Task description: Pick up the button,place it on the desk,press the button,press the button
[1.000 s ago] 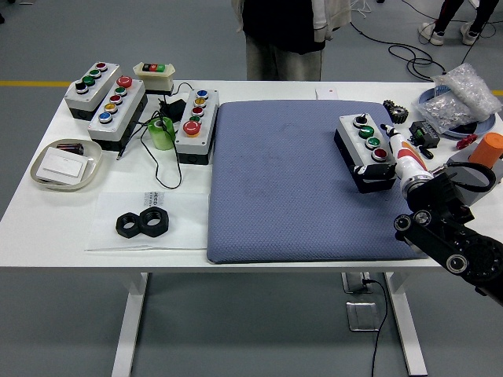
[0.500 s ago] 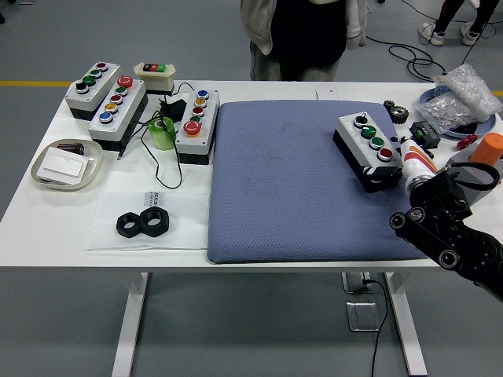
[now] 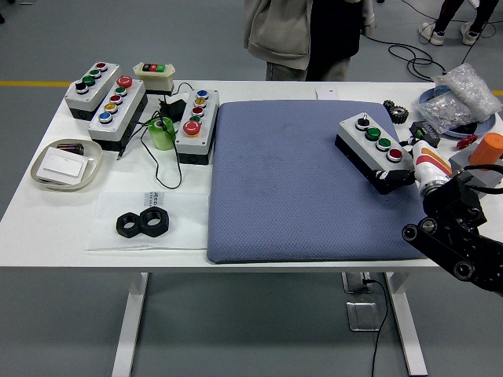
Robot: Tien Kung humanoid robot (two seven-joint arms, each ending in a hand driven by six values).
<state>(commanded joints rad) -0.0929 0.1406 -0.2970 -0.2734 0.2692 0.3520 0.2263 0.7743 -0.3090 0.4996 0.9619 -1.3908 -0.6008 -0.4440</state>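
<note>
One button box at the right hand, three more far to the left

You see only one arm, the right one, coming in from the lower right. The right hand (image 3: 428, 169) is at the near right end of the button box (image 3: 375, 151). Dark fingertips (image 3: 397, 177) lie against that end of the box, so I judge that the hand grips it, but the contact is partly hidden and I cannot see every finger. The left hand is not in the picture.

The button box lies on the right part of the blue mat (image 3: 302, 177). Its long axis runs diagonally, from the far left end to the near right end, and this near end points to the hand. It looks a little tilted, as if this end is raised, but I am not sure of it. The box is just left of the wrist, so the right hand is the only one near it.

Count with me. On this box there are four controls in one row: one black at the far end, two green, one red nearest the fingers. Left of the mat stand three other button boxes (image 3: 116, 107) and one small cream switch unit (image 3: 153, 75). Two black nuts (image 3: 144, 223) lie further toward the near edge, left of the mat. One person (image 3: 310, 35) stands behind the table, hands not visible.

For pressing, I think the box must first lie flat on the mat.
</note>
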